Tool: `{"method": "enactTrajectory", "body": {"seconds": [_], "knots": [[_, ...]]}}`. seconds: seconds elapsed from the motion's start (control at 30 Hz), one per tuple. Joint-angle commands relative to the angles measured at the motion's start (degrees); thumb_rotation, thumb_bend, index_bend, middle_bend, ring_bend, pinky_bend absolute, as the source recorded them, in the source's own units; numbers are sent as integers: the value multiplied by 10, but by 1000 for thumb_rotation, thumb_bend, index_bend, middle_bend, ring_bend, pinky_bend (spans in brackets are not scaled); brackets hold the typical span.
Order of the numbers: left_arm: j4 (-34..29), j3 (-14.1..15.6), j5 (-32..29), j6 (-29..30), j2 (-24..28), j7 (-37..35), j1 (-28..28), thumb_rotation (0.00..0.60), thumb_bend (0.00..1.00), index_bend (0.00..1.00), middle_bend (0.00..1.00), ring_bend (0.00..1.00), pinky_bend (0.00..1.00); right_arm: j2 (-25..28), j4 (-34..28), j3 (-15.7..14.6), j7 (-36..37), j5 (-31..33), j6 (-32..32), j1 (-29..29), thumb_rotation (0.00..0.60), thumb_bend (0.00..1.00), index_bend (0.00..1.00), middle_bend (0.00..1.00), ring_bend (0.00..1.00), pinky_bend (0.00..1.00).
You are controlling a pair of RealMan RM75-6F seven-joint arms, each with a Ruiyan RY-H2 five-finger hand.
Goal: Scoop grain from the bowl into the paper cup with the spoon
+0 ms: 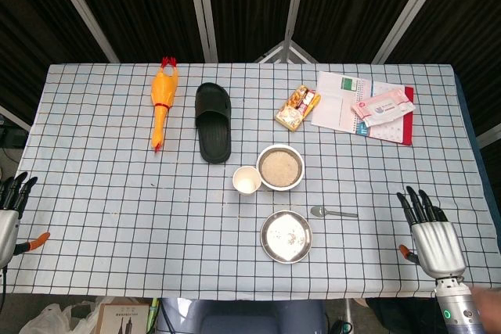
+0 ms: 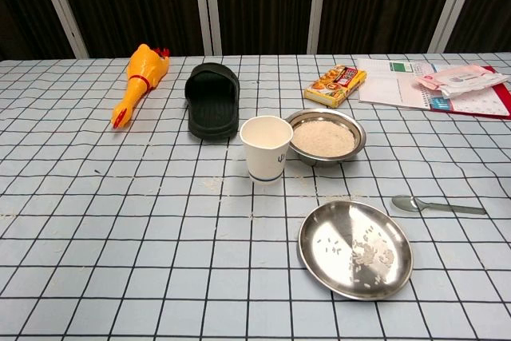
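Note:
A steel bowl full of pale grain stands near the table's middle. Just left of it is a white paper cup, upright. A grey spoon lies flat on the cloth right of a shallow steel plate, its bowl end pointing left. My right hand hovers at the table's near right edge, fingers spread, holding nothing, well right of the spoon. My left hand hovers at the far left edge, fingers apart, empty. Neither hand shows in the chest view.
A shallow steel plate with a few grains lies in front of the bowl. Further back are a black slipper, a rubber chicken, a snack box, and a notebook with a wipes pack.

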Motion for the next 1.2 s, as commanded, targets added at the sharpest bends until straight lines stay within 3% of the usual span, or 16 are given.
{"method": "enactTrajectory", "body": {"seconds": [0.03, 0.33, 0.47, 0.53, 0.6, 0.73, 0.8, 0.93, 1.2], "knots": [[0, 0, 0, 0, 0, 0, 0, 600, 0, 0, 0, 0, 0, 0, 0, 0, 0, 0, 0, 0, 600, 194, 0, 0, 0, 278], [0, 1, 5, 6, 0, -1, 2, 600, 0, 0, 0, 0, 0, 0, -1, -2, 4, -11, 7, -1, 600, 194, 0, 0, 2, 288], [-1, 1, 4, 3, 1, -4, 1, 600, 0, 0, 0, 0, 0, -8, -1, 4, 18, -25, 20, 1, 600, 195, 0, 6, 125, 483], [-2, 2, 5, 2, 2, -6, 1, 600, 0, 0, 0, 0, 0, -14, -2, 9, 30, -28, 24, 4, 600, 194, 0, 71, 253, 595], [-3, 3, 7, 1, 3, -9, 0, 600, 0, 0, 0, 0, 0, -20, -7, 14, 50, -22, 19, 8, 600, 195, 0, 241, 465, 723], [-3, 7, 17, 6, 7, -15, 2, 600, 0, 0, 0, 0, 0, -25, -52, 19, 97, 45, -40, 19, 600, 194, 7, 552, 772, 939], [-2, 7, 17, 5, 7, -17, 2, 600, 0, 0, 0, 0, 0, -22, -69, 23, 100, 77, -70, 28, 600, 194, 99, 687, 891, 995], [-2, 5, 17, 1, 7, -18, -1, 600, 0, 0, 0, 0, 0, -27, -61, 31, 50, 100, -94, 46, 600, 196, 272, 797, 969, 1000], [-3, 6, 23, 5, 5, -11, -1, 600, 0, 0, 0, 0, 0, -91, -20, 35, -76, 134, -110, 74, 600, 271, 449, 828, 985, 1000]]}}
